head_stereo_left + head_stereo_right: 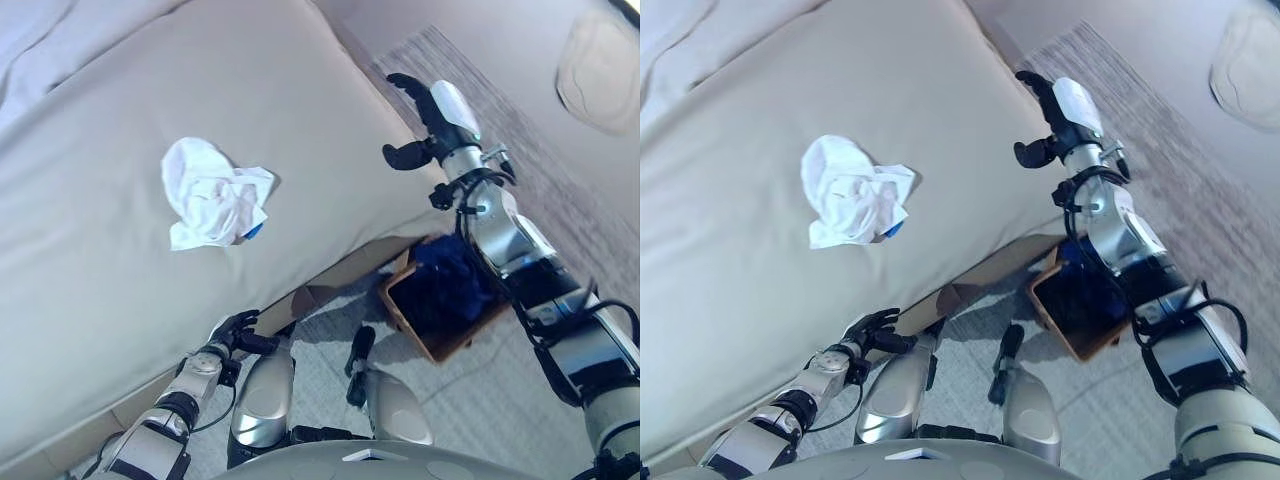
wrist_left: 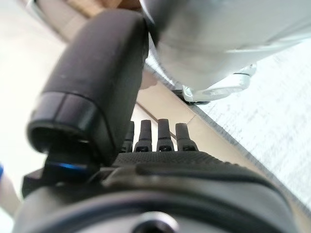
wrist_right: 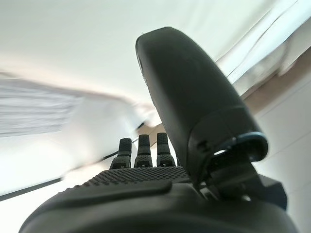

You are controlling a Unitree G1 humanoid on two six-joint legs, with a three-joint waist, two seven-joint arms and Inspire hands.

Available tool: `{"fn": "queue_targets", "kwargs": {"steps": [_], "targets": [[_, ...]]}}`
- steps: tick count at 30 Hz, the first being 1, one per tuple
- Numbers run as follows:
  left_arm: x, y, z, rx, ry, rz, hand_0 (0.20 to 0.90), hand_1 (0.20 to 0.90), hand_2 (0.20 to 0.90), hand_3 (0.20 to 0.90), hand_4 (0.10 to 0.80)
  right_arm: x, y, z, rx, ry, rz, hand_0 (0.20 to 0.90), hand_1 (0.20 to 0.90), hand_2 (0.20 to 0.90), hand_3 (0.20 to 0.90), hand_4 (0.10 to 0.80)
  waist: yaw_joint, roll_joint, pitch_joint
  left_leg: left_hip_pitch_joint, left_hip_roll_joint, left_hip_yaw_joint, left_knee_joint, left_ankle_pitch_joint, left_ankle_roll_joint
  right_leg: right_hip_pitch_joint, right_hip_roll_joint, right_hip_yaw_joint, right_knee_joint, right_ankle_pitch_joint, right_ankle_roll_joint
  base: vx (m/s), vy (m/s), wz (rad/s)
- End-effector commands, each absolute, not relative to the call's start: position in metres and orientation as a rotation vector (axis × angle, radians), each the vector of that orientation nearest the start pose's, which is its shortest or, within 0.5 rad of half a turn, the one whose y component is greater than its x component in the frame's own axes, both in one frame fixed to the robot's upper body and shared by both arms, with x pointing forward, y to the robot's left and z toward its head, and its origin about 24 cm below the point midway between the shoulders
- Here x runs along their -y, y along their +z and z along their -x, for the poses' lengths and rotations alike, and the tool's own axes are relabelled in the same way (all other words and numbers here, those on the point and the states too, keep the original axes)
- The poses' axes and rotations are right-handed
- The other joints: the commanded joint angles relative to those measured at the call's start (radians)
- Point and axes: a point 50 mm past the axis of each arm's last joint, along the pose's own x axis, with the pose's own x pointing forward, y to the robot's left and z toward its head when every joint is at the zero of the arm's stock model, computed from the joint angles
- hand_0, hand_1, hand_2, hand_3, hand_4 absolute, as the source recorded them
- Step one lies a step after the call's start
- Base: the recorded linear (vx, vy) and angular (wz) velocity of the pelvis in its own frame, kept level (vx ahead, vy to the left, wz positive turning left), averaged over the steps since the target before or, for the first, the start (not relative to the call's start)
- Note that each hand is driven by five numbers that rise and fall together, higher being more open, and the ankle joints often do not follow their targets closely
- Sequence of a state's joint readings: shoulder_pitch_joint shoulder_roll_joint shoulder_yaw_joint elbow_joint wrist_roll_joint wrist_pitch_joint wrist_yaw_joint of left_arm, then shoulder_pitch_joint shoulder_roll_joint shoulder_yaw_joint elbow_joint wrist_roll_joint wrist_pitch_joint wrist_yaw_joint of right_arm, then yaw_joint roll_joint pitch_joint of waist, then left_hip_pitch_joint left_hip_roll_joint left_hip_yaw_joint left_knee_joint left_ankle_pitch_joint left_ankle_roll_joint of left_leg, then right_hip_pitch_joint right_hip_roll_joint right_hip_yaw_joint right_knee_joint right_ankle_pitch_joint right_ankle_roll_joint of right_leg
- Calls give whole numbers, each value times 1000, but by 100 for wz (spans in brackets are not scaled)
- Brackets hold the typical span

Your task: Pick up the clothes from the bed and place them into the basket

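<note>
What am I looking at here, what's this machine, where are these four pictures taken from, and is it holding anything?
It is a two-legged humanoid robot tidying clothes. Two pictures look down from its head; the other two come from cameras on its wrists. A crumpled white garment lies on the beige bed. On the floor beside the bed stands a brown basket with dark blue clothing inside. The right hand is raised, open and empty, by the bed's edge. The left hand hangs low by the bed, also open and empty.

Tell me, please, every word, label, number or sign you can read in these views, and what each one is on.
No text can be read in any view.
White garment on the bed: a small blue tag at its edge, too small to read.
Basket, left hand, right hand: no lettering shows.
</note>
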State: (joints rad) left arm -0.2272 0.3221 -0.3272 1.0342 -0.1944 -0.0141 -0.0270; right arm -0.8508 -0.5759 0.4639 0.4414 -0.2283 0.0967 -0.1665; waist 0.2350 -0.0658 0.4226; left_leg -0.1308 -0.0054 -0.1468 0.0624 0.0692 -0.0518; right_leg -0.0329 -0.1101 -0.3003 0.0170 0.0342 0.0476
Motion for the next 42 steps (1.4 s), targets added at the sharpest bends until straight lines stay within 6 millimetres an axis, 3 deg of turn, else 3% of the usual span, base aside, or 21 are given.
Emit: {"fn": "queue_targets", "kwargs": {"steps": [1, 7, 11, 12, 16, 20, 27, 28, 29, 32, 37, 42], "targets": [[-243, -123, -179, -949, -71, -370, 900, 900, 900, 900, 800, 136, 237, -382, 555, -20, 1006, 900, 900, 900, 900, 800, 50, -27, -82, -32, -39, 44, 8, -74, 55, -29, -57, -21, 60, 2, 61, -70, 9, 40], [-252, -114, -189, -909, -65, -355, 900, 900, 900, 900, 800, 131, 251, -409, 410, -78, 1059, 900, 900, 900, 900, 800, 184, -18, -27, -122, -48, -46, 1, -37, 42, -34, -92, -104, 91, -9, 58, -71, 44, 49], [-245, -110, -198, -856, -73, -320, 900, 900, 900, 900, 800, 138, 246, -421, 306, -104, 1166, 900, 900, 900, 900, 800, 246, -2, 26, -201, -64, -82, 56, -31, 39, -55, -115, -141, 121, -23, 57, -56, 45, 38], [-243, -109, -200, -831, -75, -303, 900, 900, 900, 900, 800, 140, 242, -424, 270, -108, 1170, 900, 900, 900, 900, 800, 264, -3, 47, -211, -62, -87, 76, -59, 33, -54, -114, -141, 134, -49, 62, 2, -35, 41], [-235, -101, -210, -756, -93, -262, 900, 900, 900, 900, 800, 143, 242, -428, 212, -132, 1170, 900, 900, 900, 900, 800, 296, 1, 97, -276, -73, -92, 125, -59, 31, -86, -122, -175, 156, -45, 66, -46, 1, 20], [-222, -91, -221, -654, -120, -199, 900, 900, 900, 900, 800, 144, 244, -430, 169, -169, 1172, 900, 900, 900, 900, 800, 321, 5, 97, -401, -77, -109, 157, -41, 34, -194, -126, -219, 211, -44, 74, -89, 8, 26], [-207, -76, -232, -521, -137, -150, 900, 900, 900, 900, 800, 145, 255, -432, 126, -222, 1175, 900, 900, 900, 900, 800, 345, 26, 97, -529, -57, -168, 104, 25, 33, -372, -125, -268, 324, -73, 87, -69, -18, 17], [-206, -75, -232, -513, -136, -146, 900, 900, 900, 900, 800, 145, 255, -432, 117, -223, 1165, 446, 446, 446, 370, 270, 347, 26, 97, -537, -55, -176, 94, 32, 30, -385, -122, -270, 329, -79, 87, -53, -25, 7], [-204, -75, -232, -510, -134, -145, 900, 900, 900, 900, 800, 144, 255, -432, 127, -222, 1154, 300, 300, 300, 200, 100, 348, 28, 97, -544, -53, -181, 87, 36, 29, -398, -119, -270, 333, -81, 89, -33, -25, 1], [-202, -75, -231, -512, -133, -150, 900, 900, 900, 900, 800, 136, 258, -431, 175, -225, 1104, 300, 300, 300, 200, 100, 347, 28, 97, -550, -49, -189, 69, 46, 26, -413, -113, -269, 334, -85, 91, -28, -19, -6], [-201, -82, -226, -556, -128, -185, 900, 900, 900, 900, 800, 114, 281, -424, 430, -264, 936, 300, 300, 300, 200, 100, 320, 17, 97, -536, -27, -183, 34, 51, 16, -414, -91, -238, 293, -79, 91, -55, -20, -8], [-209, -94, -216, -629, -91, -271, 900, 900, 900, 900, 800, 91, 317, -396, 795, -332, 660, 300, 300, 300, 200, 100, 248, -31, 97, -436, 19, -132, -5, 27, 2, -351, -53, -168, 225, -62, 88, -51, -33, -25]]}}
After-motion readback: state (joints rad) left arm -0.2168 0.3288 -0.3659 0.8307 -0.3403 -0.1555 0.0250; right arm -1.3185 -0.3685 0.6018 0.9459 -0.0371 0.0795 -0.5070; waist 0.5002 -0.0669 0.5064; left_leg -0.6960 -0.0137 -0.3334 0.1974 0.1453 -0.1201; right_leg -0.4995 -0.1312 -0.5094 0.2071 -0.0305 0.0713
